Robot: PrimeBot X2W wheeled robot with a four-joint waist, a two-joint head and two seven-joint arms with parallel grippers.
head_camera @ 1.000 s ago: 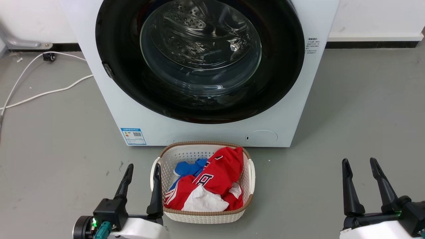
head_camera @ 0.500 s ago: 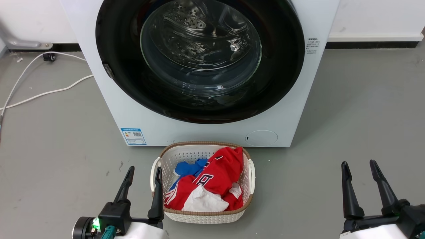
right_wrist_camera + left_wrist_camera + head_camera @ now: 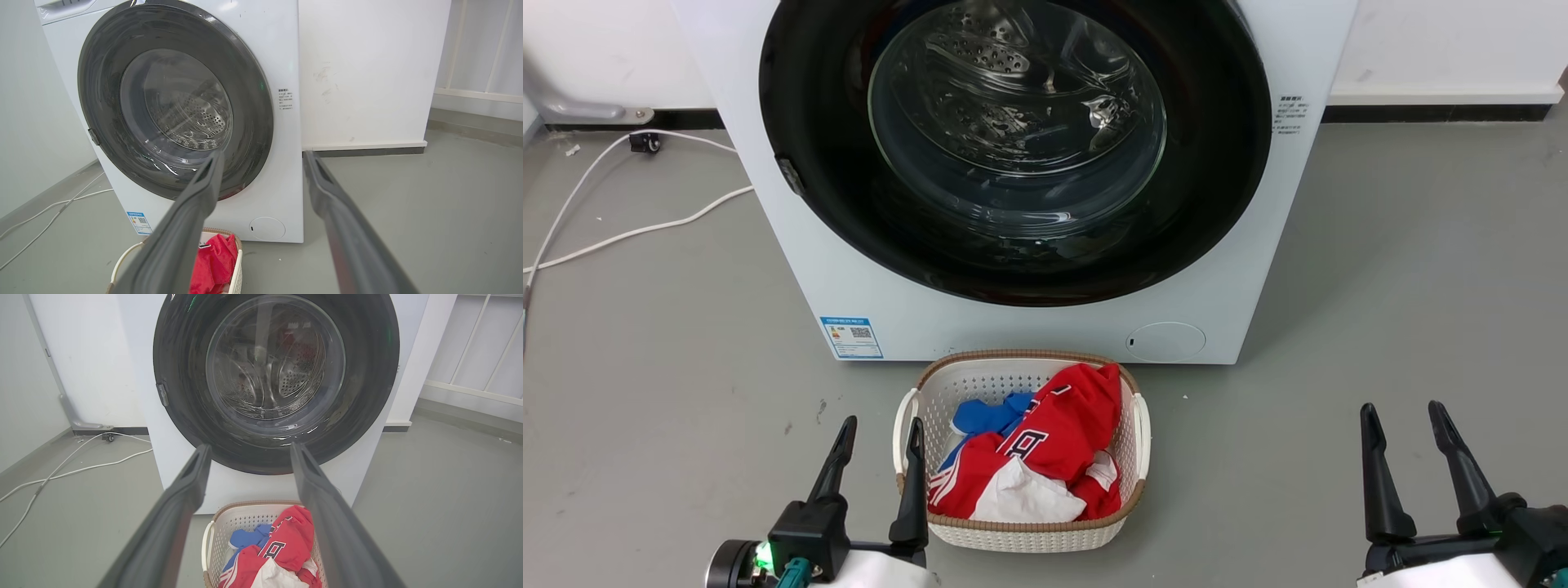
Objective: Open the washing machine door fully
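The washing machine door [image 3: 1217, 163], glossy black with a bulging clear glass bowl, lies flat against the white machine [image 3: 1029, 331]. Its small grey latch tab [image 3: 789, 173] sits on the left rim. The same door [image 3: 367, 367] faces the left wrist view, and the door [image 3: 253, 102] appears at an angle in the right wrist view. My left gripper [image 3: 882, 429] hangs open low at the left, beside the basket's left rim, with nothing between its fingers. My right gripper [image 3: 1401, 414] stands open at the lower right over bare floor, far from the door.
A white laundry basket [image 3: 1123, 457] holding red, blue and white clothes stands on the grey floor just before the machine. White cables [image 3: 645, 227] trail over the floor at the left. A white wall [image 3: 1445, 41] runs behind the machine.
Both grippers have sunk slightly toward the bottom of the head view. The door has not moved.
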